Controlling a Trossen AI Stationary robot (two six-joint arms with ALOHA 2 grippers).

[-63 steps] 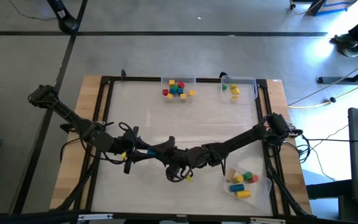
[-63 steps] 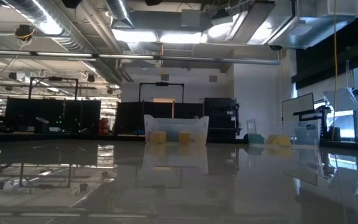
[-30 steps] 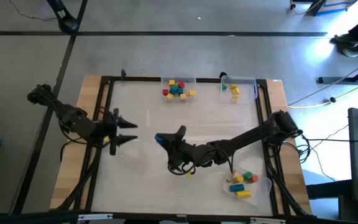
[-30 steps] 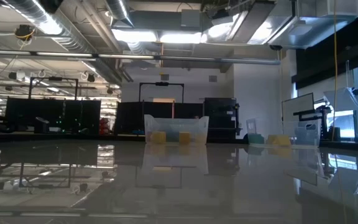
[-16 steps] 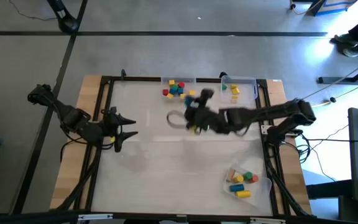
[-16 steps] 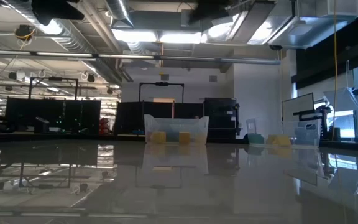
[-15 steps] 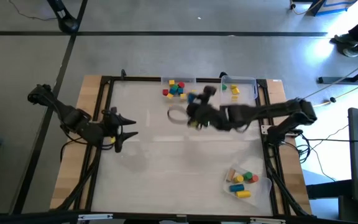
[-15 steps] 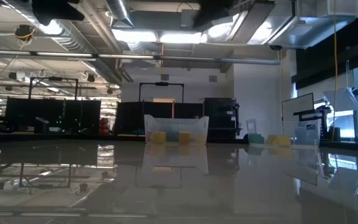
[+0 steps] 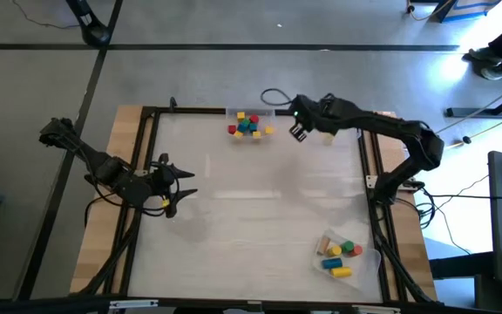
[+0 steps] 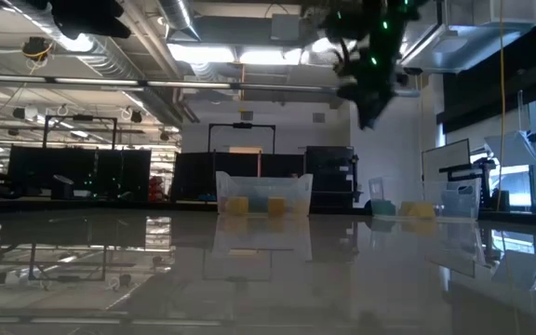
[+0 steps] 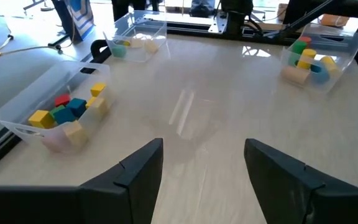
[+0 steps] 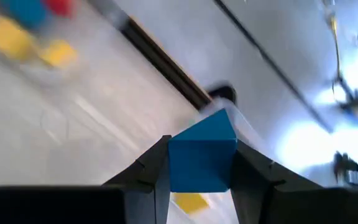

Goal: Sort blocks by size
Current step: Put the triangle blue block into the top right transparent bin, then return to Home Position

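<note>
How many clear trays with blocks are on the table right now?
3. One tray sits at the far edge's middle, a second tray at the far right corner behind the right gripper, and a third tray at the near right.

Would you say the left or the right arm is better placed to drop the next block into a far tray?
The right. Its gripper already grips a blue block beside the far trays. The left gripper sits open and empty at the table's left side.
</note>
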